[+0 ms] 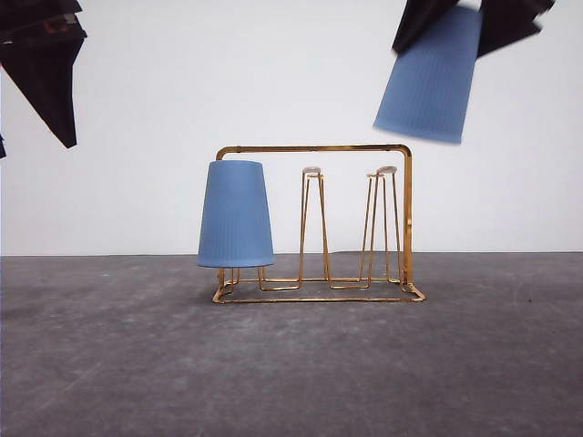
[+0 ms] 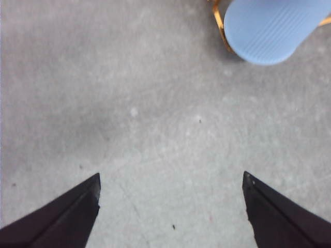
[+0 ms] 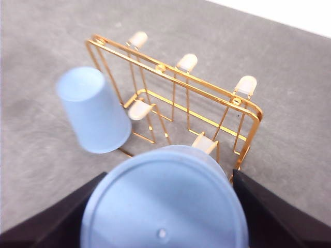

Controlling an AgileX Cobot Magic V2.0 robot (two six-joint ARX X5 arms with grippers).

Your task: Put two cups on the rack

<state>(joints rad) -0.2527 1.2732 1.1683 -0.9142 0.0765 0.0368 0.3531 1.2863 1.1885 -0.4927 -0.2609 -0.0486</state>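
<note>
The gold wire rack [image 1: 314, 223] stands mid-table. One light-blue cup [image 1: 235, 214] sits upside down over its left prong. The second cup [image 1: 430, 77] hangs tilted, mouth down, above the rack's right end, and my right gripper [image 1: 460, 23] is shut on it. In the right wrist view that held cup [image 3: 164, 206] is between the dark fingers [image 3: 274, 212], with the rack [image 3: 176, 72] and the seated cup [image 3: 93, 111] below. My left gripper [image 2: 171, 175] is open and holds nothing, over bare table beside the seated cup [image 2: 269, 28]. One of its fingers [image 1: 50, 82] shows high at the left.
The grey table [image 1: 291, 364] runs to a white wall [image 1: 137, 109] behind the rack. The rack's middle prong [image 1: 312, 173] and right prong [image 1: 383, 173] stand bare with whitish caps. A corner of the rack base [image 2: 220, 23] shows in the left wrist view.
</note>
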